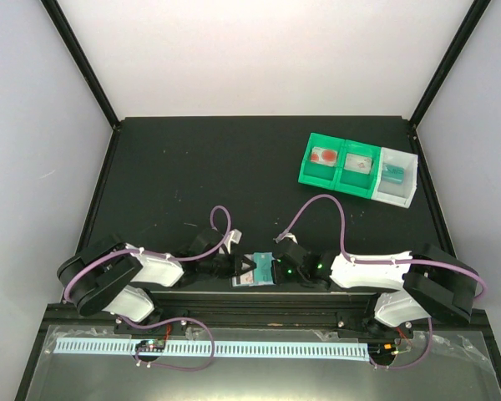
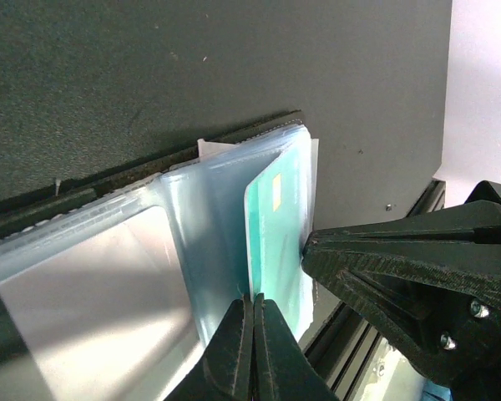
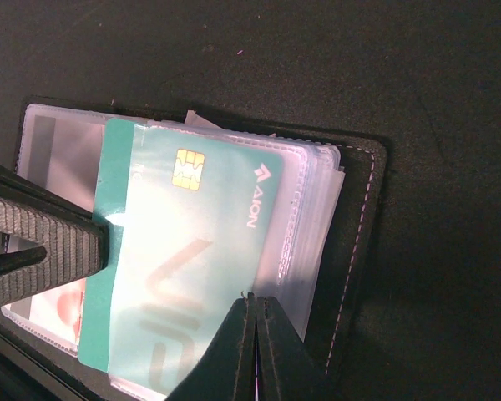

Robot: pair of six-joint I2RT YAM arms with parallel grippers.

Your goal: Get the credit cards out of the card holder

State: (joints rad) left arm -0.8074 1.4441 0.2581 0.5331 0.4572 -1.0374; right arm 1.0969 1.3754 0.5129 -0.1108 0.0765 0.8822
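Observation:
The black card holder (image 1: 259, 281) lies open at the table's near edge between my two grippers, its black cover (image 3: 363, 217) under a stack of clear sleeves. A teal credit card (image 3: 192, 234) with a gold chip sticks partly out of the top sleeve. My left gripper (image 2: 255, 302) is shut on that card's (image 2: 280, 225) edge. In the right wrist view its fingers (image 3: 42, 242) pinch the card's left end. My right gripper (image 3: 255, 301) is shut on the clear sleeve's edge. Both grippers, left (image 1: 245, 270) and right (image 1: 274, 269), meet over the holder.
A green-and-white three-compartment tray (image 1: 384, 190) stands at the back right with cards lying in its compartments. A metal rail (image 1: 259, 317) runs along the near table edge just in front of the holder. The right gripper's finger (image 2: 401, 267) is close beside my left jaws.

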